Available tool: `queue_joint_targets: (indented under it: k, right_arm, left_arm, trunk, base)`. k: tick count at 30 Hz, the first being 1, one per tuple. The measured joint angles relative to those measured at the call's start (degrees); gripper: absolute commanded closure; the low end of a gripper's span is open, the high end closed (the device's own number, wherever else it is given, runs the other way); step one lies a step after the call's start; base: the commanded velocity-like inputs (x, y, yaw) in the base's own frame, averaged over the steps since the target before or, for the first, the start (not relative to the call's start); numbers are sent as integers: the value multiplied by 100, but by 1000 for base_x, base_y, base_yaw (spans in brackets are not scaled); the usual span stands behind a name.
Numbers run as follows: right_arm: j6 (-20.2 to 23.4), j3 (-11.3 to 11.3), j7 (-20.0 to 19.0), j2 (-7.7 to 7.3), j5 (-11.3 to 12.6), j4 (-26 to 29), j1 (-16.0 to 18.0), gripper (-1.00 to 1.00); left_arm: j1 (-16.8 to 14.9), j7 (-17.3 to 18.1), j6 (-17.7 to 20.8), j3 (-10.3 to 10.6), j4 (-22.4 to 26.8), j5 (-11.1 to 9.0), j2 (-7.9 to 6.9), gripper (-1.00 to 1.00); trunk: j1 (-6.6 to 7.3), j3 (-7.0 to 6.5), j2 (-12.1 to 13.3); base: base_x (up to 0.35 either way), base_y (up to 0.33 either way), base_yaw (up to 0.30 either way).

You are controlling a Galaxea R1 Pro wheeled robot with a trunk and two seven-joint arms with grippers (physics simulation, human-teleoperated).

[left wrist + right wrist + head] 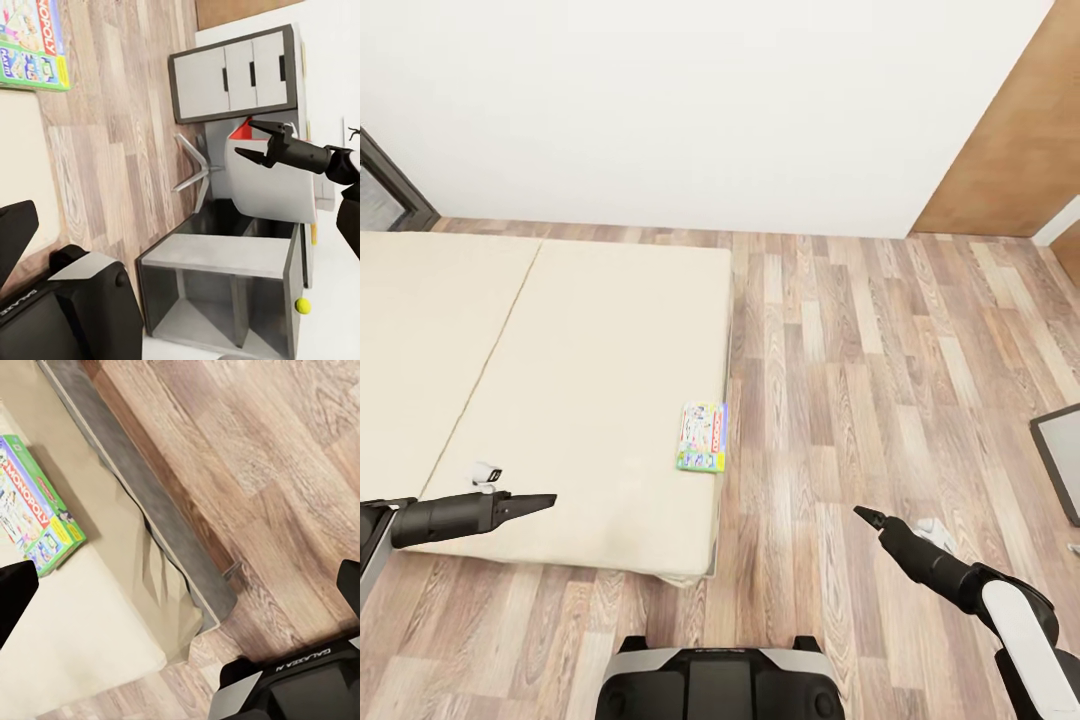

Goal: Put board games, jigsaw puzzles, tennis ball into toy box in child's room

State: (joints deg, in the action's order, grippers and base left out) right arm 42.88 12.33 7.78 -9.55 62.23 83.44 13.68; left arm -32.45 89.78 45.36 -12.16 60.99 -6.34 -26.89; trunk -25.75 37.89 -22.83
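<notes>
Over the wood floor (840, 380), right gripper (253, 140) spread open, empty; left gripper (545, 499) aperture indeterminate. White-green board game (703, 437) flat at bed (560, 380) edge, long axis parallel to it.

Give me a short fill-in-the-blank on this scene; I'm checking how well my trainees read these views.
1. The white-green board game lies on the ____.
2. It sits near the mattress edge facing the wooden ____.
3. In the left wrist view, the right gripper has its jaws ____.
4. The tennis ball is coloured ____.

Missing words: bed; floor; open; yellow-green
</notes>
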Motion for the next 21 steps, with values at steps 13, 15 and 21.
queue_joint_targets:
  k: [13, 15, 21]
  right_arm:
    - [-2, 0, 1, 1, 1, -188, 0, -100]
    - [-3, 1, 1, 0, 1, -197, 0, -100]
    - [-10, 10, 1, -3, 7, -284, 0, -100]
  left_arm:
    - [2, 0, -5, -5, 0, 1, 1, -100]
    - [3, 0, -6, -3, 0, 1, 3, -100]
    - [2, 0, -9, 1, 0, 0, 9, -100]
  trunk:
    - [0, -124, 0]
    - [0, -143, 0]
    - [0, -200, 0]
  base:
    - [0, 0, 0]
    - [0, 0, 0]
    - [0, 0, 0]
